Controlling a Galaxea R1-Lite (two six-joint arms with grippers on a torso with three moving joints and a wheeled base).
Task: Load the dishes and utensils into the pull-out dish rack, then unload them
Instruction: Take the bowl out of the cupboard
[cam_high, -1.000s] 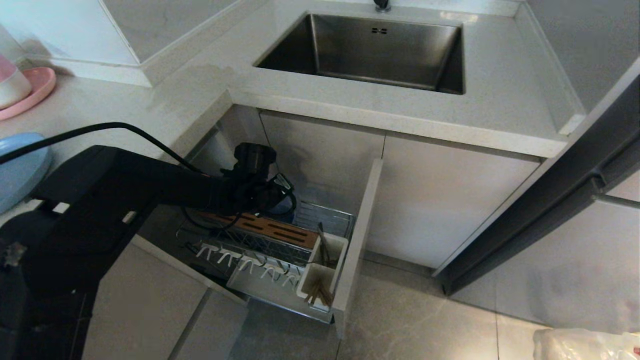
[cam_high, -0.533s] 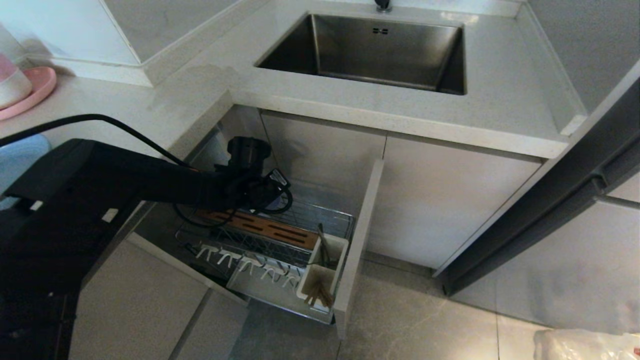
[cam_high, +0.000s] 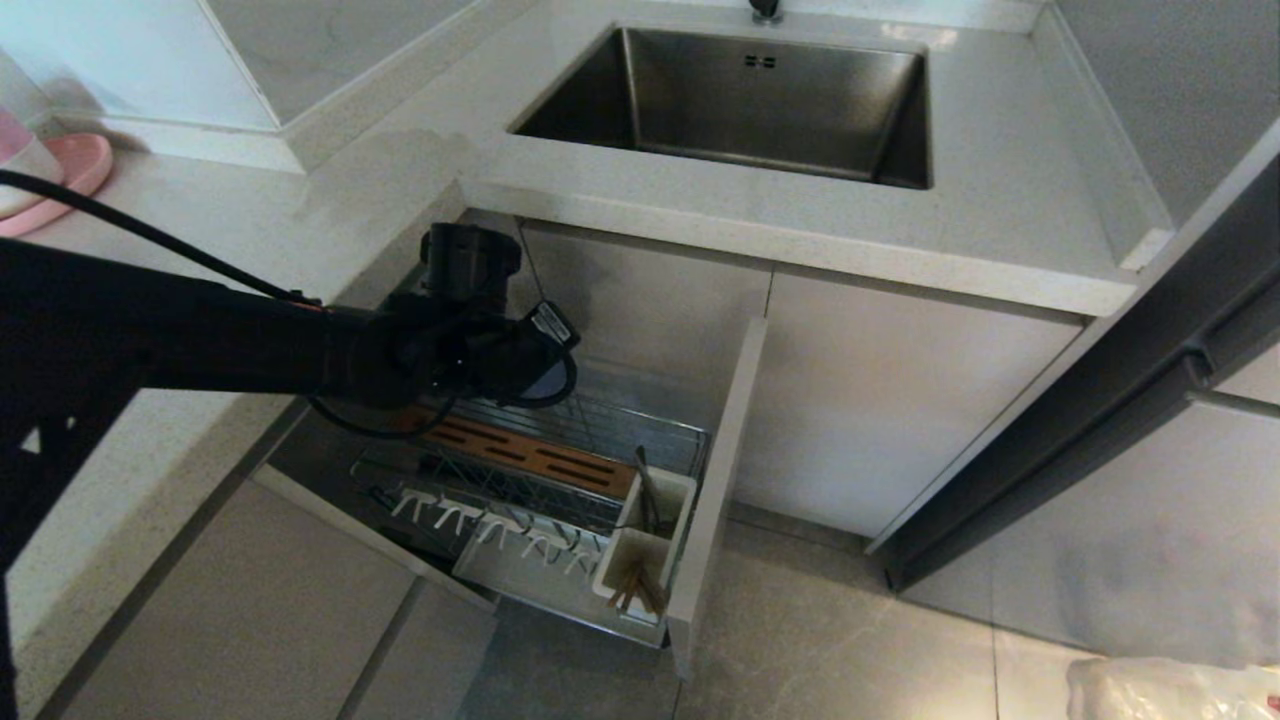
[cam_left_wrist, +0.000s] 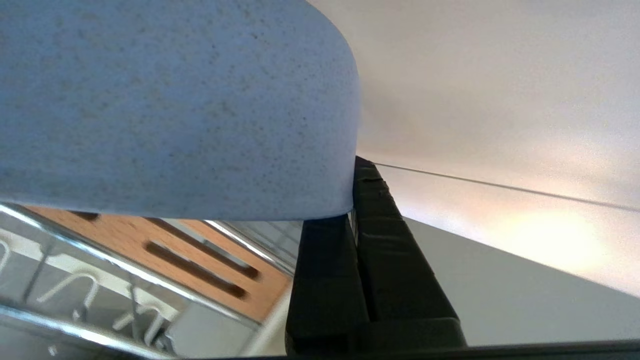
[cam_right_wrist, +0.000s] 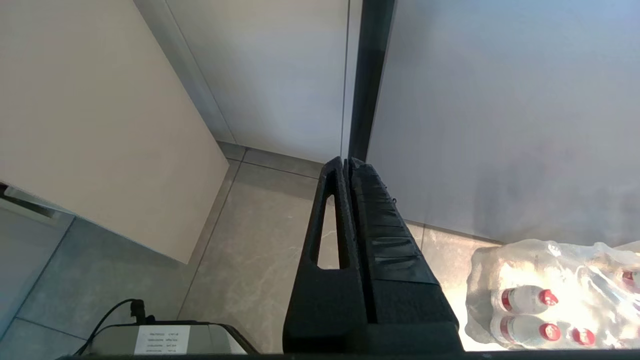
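Left wrist view shows the left pincer (cam_left_wrist: 350, 220) pinching the pale-blue bowl (cam_left_wrist: 170, 105) by its rim above the pull-out dish rack (cam_high: 560, 470), while the head view hides this grip behind the arm.

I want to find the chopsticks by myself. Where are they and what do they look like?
Look below the steel sink to the pulled-out wire dish rack. At its front corner, against the beige panel, stands a white two-part cup. The chopsticks are the thin light-brown wooden sticks in the nearer part; the farther part holds a dark, slim metal utensil instead.
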